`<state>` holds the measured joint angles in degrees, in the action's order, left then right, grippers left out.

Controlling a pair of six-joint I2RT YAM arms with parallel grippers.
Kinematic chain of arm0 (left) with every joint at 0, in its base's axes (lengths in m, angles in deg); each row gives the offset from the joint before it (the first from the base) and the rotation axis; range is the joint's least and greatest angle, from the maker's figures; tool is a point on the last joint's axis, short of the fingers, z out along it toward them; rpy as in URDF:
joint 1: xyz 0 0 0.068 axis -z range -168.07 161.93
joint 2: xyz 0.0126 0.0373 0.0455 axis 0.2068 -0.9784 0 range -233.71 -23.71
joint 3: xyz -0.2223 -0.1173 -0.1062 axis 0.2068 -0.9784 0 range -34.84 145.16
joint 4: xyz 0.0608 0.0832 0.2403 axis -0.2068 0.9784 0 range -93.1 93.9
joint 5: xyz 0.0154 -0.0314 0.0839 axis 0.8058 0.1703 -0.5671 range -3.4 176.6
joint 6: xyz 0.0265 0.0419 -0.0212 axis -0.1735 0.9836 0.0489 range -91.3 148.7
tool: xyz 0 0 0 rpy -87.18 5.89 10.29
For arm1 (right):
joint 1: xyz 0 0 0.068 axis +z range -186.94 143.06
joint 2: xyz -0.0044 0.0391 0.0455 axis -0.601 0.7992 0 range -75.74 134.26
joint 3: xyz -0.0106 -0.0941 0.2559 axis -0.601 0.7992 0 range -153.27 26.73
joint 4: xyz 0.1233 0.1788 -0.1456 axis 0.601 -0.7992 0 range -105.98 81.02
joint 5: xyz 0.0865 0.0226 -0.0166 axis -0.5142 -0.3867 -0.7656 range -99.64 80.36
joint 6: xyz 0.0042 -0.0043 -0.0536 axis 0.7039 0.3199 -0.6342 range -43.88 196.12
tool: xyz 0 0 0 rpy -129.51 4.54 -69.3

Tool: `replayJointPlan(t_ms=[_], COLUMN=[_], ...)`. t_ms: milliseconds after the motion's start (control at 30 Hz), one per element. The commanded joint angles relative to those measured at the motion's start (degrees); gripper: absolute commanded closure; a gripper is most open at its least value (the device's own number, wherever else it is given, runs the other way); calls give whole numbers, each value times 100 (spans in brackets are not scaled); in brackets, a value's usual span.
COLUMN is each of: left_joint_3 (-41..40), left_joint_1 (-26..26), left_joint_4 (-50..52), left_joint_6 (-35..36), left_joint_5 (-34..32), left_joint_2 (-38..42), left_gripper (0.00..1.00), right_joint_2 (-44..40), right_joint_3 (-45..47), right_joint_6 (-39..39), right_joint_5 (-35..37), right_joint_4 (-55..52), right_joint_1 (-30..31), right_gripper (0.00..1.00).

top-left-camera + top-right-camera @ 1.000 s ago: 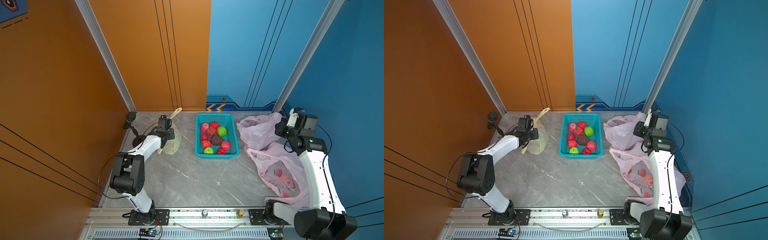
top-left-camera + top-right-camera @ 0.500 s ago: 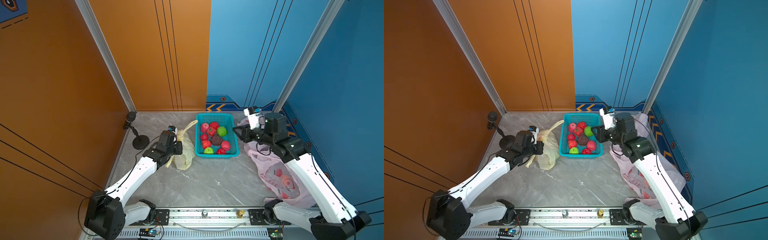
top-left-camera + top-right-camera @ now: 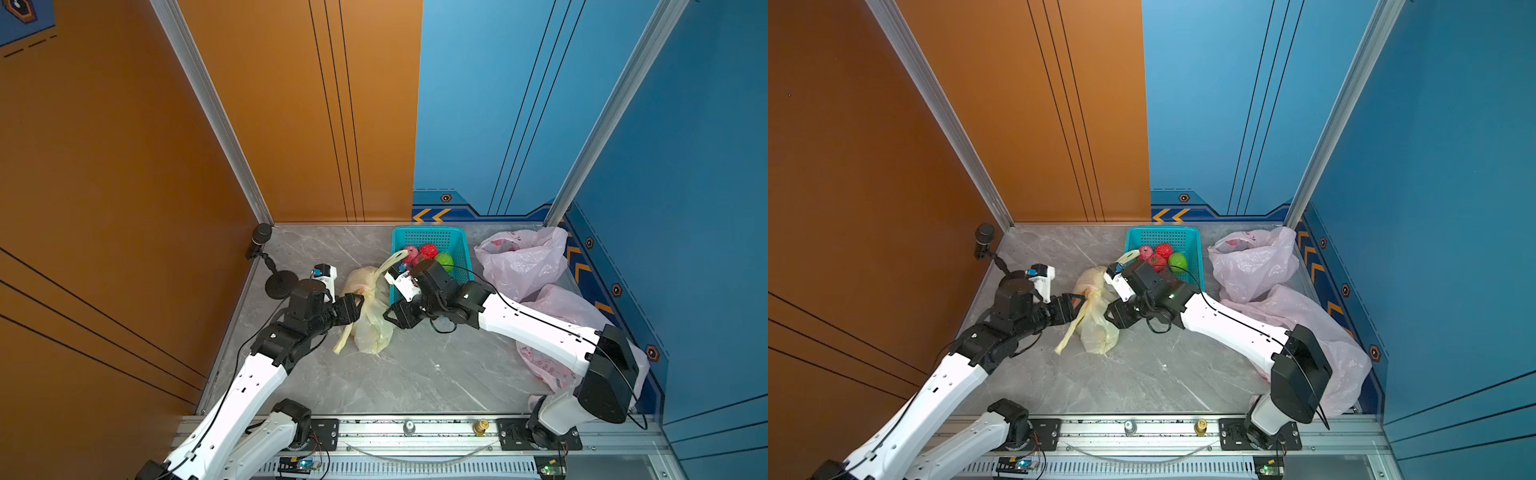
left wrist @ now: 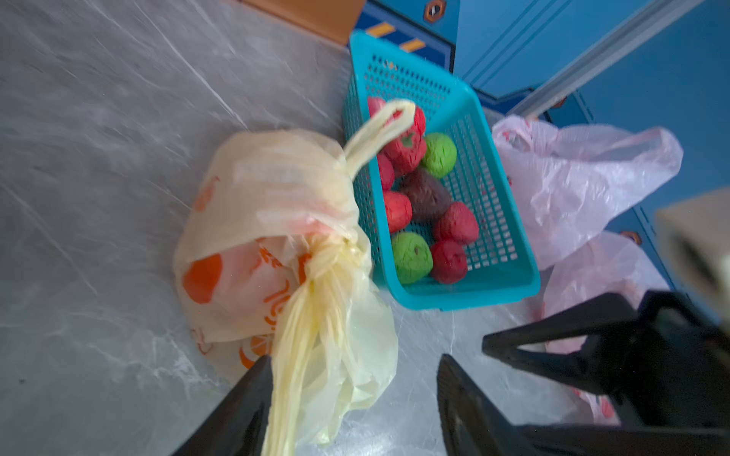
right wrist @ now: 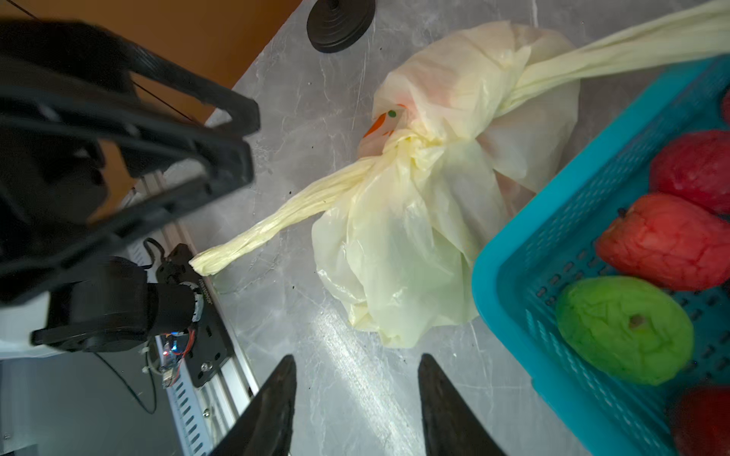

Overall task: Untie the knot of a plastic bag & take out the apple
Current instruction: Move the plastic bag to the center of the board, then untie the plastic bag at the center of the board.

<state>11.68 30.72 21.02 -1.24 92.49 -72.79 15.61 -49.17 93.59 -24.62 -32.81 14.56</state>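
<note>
Two tools faced the yellow bag (image 3: pixel 370 316) from opposite sides, placed that way so each could take one end of the tie. The bag lay on the desk (image 3: pixel 415 374) just beside the teal basket (image 4: pixel 474 292), with its knot (image 4: pixel 328 252) turned upward and exposed to both wrist cameras. The knot was tight and not yet undone. One handle loop (image 4: pixel 379 130) rose from it and leaned over the basket rim, while the twisted strand (image 5: pixel 276 225) trailed across the desk toward the front rail. The left tool (image 4: pixel 355 359) stood with its jaws wide apart; the twisted strand ran along the inner face of one finger but was not pinched. The right tool (image 5: pixel 357 357) was likewise parted and empty, aimed at the bag's loose skirt below the knot. The apple could not be made out separately; it was judged to sit inside the bag, where a reddish patch showed through the film. Red and green fruit (image 4: pixel 438 154) filled the basket, the likely place for the apple. Opening the knot would call for a pinch close to it, as a pull on a strand end might tighten it
</note>
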Motion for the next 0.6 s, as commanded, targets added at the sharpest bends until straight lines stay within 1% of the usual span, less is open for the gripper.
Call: replayJointPlan(t_ms=[0,100,167,233,400,467,533,567], left_joint_3=[190,249,391,582,919,993,1058,1072], left_joint_1=[-420,-633,-640,-552,-282,-241,-194,-176], left_joint_4=[250,-108,-300,-355,-338,-338,-347,-378], left_joint_6=[308,383,408,491,795,824,865,875], left_joint_5=[-321,-123,139,284,246,286,320,363], left_joint_2=[-237,-754,-1184,-1585,-2274,-2428,-2524,-2574], left_gripper=[33,33,33,33,33,34,36,39], right_joint_2=[161,381,588,796,1368,1543,1708,1787], right_joint_3=[-200,-177,-271,-393,-873,-1010,-1143,-1197], right_joint_6=[383,654,736,787,810,810,806,810], right_joint_5=[779,1060,1164,1148,1213,1149,1132,1096], right_joint_4=[513,930,986,1028,895,856,774,730], right_joint_1=[110,165,191,215,262,266,278,276], right_gripper=[44,43,43,42,41,44,52,56])
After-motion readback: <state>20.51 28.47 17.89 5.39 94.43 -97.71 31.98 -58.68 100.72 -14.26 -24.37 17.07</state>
